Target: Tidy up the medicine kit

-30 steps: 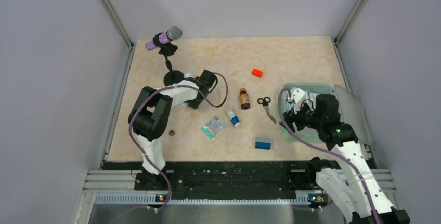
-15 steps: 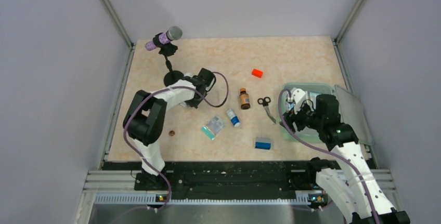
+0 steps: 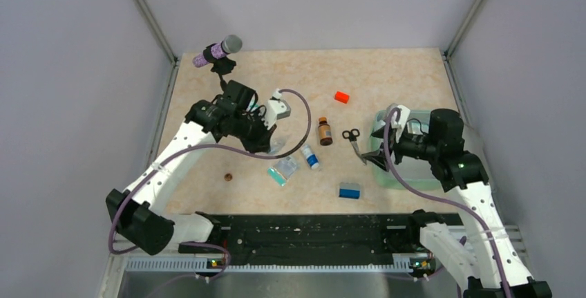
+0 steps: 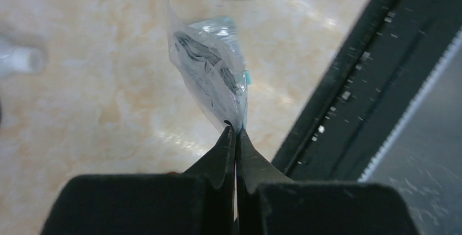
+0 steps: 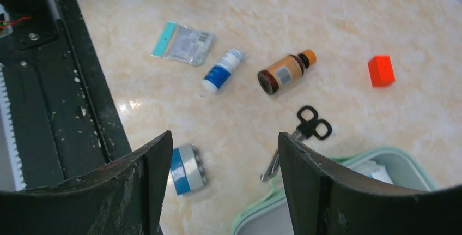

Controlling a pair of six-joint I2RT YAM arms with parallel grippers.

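L gripper [image 4: 235, 131] is pinched fully closed on the edge of a clear plastic packet [image 4: 210, 71]. The packet extends out past the tips and looks clear of the table [image 3: 387, 77]. In top view the L arm reaches over the table's 9 o'clock half, w/ a mic on a stand [image 3: 221, 52] at approx. 11 o'clock of it.

R gripper [image 5: 224, 137] is spread wide, nothing btwn the fingers. It hangs over the 9 o'clock edge of the medicine kit [image 3: 414, 177]. The kit sits open at the table's 3 o'clock side. There's something white inside, too hidden to name.

Loose items mid-table:
- Brown bottle [image 3: 324, 131] lies near center.
- Orange-red block [image 3: 341, 97] is at its 1 o'clock, apart.
- Scissors [image 3: 352, 139] are at its 3 o'clock, btwn bottle and kit.
- White-blue tube [image 3: 310, 156] is at its 7 o'clock, near.
- Teal-edged packet [image 3: 284, 169] is at 8 o'clock of the tube, just beside it.
- Blue block [image 3: 349, 190] is at 6 o'clock of the scissors, near the front edge.
- Small brown round thing [image 3: 227, 176] is at 9 o'clock of the teal-edged packet, well apart.
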